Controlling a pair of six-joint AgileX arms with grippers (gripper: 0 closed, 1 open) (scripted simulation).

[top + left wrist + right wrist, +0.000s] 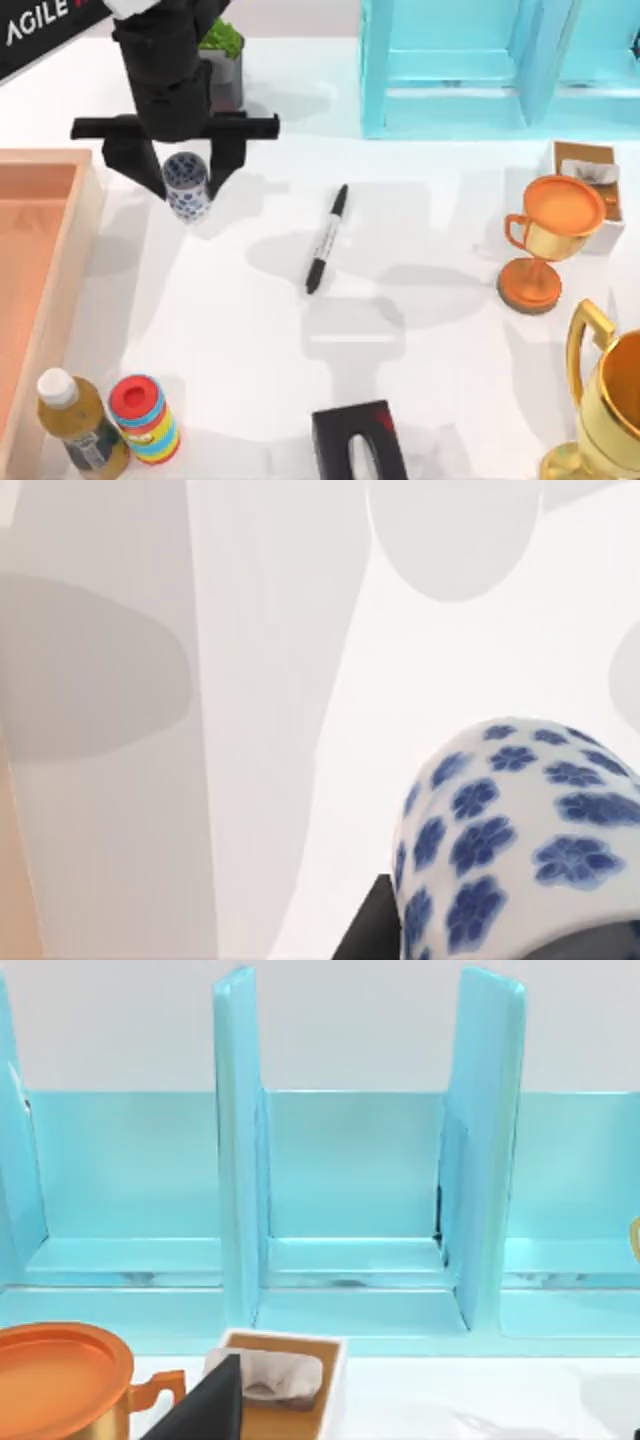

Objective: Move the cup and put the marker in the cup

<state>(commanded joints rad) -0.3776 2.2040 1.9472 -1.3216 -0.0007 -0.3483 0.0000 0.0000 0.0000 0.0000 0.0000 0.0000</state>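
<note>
My left gripper [188, 165] looks clamped on the small white blue-flowered ceramic cup [186, 186], probably lifted. The slim black marker [326, 239] lies to its right, long axis running toward the table's back.

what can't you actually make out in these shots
- Cup: top view, the left gripper overhead hides whether it rests on the table or is lifted.
- Cup in the left wrist view: its lower part is cut off by the picture's edge.
- Marker: label text too small to read.
- Large gold trophy: cut off by the top view's right and bottom edges.
</note>
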